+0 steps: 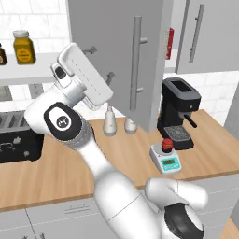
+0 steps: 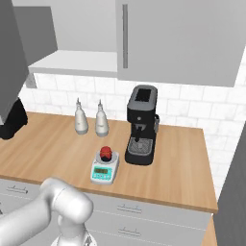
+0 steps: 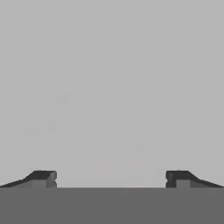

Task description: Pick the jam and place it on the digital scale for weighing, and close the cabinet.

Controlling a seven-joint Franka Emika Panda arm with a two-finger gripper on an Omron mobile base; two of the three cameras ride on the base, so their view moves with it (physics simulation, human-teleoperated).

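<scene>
The jam point(image 1: 166, 144) point(image 2: 106, 153), a small dark jar with a red lid, stands on the round plate of the digital scale point(image 1: 169, 162) point(image 2: 104, 171) near the counter's front edge. The cabinet's left door point(image 1: 116, 56) point(image 2: 9, 57) hangs swung out over the counter, its long bar handle point(image 1: 137, 63) facing me. My gripper point(image 1: 100, 62) point(image 3: 111, 177) is open, fingertips right at the door's flat grey face point(image 3: 112, 87), left of the handle; nothing sits between the fingers. The right-hand cabinet door point(image 2: 178, 38) is shut.
A black coffee machine point(image 1: 179, 112) point(image 2: 141, 125) stands just right of the scale. Two pale bottles point(image 1: 109, 121) point(image 2: 80, 117) stand left of the machine by the wall. A black toaster point(image 1: 18, 137) sits at left. An amber jar point(image 1: 23, 46) and a red carton point(image 1: 169, 43) are on the shelf.
</scene>
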